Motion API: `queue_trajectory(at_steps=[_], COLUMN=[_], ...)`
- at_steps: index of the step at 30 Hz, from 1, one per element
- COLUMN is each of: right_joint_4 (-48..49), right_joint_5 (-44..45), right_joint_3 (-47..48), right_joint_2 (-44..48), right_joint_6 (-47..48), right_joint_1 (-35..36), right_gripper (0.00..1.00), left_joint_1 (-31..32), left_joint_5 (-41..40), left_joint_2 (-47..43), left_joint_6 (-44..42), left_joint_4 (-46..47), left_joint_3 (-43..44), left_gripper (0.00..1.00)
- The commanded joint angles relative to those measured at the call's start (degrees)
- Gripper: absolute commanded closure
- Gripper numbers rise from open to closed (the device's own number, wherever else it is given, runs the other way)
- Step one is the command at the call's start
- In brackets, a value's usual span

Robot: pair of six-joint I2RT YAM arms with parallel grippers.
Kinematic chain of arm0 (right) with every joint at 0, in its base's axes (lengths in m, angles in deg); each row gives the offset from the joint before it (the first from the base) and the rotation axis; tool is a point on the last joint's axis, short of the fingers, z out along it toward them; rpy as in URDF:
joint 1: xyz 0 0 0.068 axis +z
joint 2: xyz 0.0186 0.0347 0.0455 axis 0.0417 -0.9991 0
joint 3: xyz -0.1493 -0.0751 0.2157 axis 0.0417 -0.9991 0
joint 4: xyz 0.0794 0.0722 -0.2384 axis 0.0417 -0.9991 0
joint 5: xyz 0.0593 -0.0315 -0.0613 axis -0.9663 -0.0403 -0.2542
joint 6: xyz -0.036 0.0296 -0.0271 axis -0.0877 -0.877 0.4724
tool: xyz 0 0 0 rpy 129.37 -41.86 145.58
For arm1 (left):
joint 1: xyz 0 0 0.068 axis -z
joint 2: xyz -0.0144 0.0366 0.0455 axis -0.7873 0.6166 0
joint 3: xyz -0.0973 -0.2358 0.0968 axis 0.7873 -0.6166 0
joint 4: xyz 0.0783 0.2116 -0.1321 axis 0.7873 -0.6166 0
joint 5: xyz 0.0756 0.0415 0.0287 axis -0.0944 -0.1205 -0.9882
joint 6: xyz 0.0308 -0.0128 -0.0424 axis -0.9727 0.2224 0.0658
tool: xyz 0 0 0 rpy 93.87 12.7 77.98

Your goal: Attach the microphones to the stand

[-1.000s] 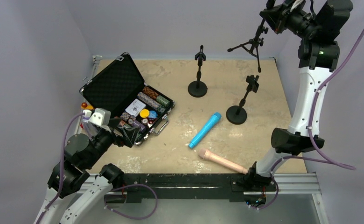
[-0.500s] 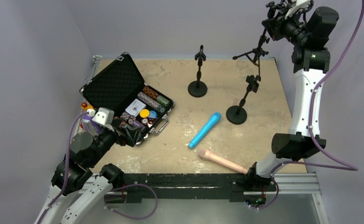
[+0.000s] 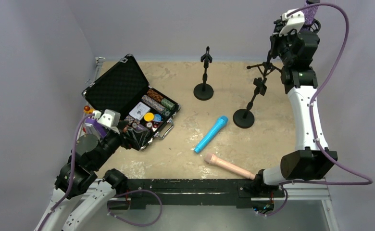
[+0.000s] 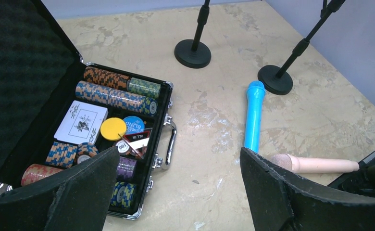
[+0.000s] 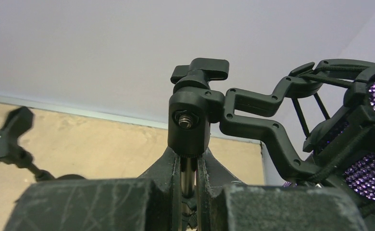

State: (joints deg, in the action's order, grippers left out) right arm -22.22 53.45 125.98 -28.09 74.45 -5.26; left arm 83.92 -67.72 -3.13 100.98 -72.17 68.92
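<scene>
Two microphones lie loose on the speckled beige tabletop [image 3: 272, 96]: the peach-pink microphone [image 3: 229, 166] at the near edge, and the bright-blue microphone [image 3: 210, 134] just beyond it, not touching. At near left, the left gripper [image 4: 178, 161] hovers with jaws spread wide at the corner of the open black poker-chip case [image 3: 116, 86]. Farther back stand an upright black round-based stand [image 3: 204, 91] and a leaning black round-based stand [image 3: 243, 118]. High at far right, the right gripper [image 5: 189, 185] pinches the thin pole of the black tripod stand [image 3: 263, 65], whose black clip mount [image 5: 272, 122] holds the glittery purple microphone [image 5: 368, 175].

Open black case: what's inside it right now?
Inside the case: rows of striped poker chips, a white card deck, a yellow disc and an ALL IN marker. Its near edge is covered by the left fingers.
</scene>
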Motion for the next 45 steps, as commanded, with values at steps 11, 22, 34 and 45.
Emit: queue_trajectory(at_steps=[11,22,34,45], right_joint_4=[27.86,35.33,38.97,34.06], right_joint_5=[6.92,-6.13,-16.73,-25.1], right_joint_3=[-19.3,-24.76,-29.5,-30.92], right_joint_2=[5.05,-0.35,-4.67,-4.91], right_joint_6=[5.24,1.58,0.45,0.87], right_joint_1=[1.2,-3.37,-6.59,-9.46], right_gripper=[1.0,1.0,1.0,0.85], left_joint_1=[-0.09,-0.08,-0.08,-0.08], left_joint_5=[1.48,2.92,6.8,10.47], left_joint_2=[1.92,2.85,3.06,4.17], left_joint_6=[-1.1,-0.98,-1.35,-2.74], left_joint_4=[2.9,4.96,10.5,14.56], left_joint_3=[-0.4,-1.64,-4.76,-6.21], left_gripper=[0.01,0.01,0.01,0.01])
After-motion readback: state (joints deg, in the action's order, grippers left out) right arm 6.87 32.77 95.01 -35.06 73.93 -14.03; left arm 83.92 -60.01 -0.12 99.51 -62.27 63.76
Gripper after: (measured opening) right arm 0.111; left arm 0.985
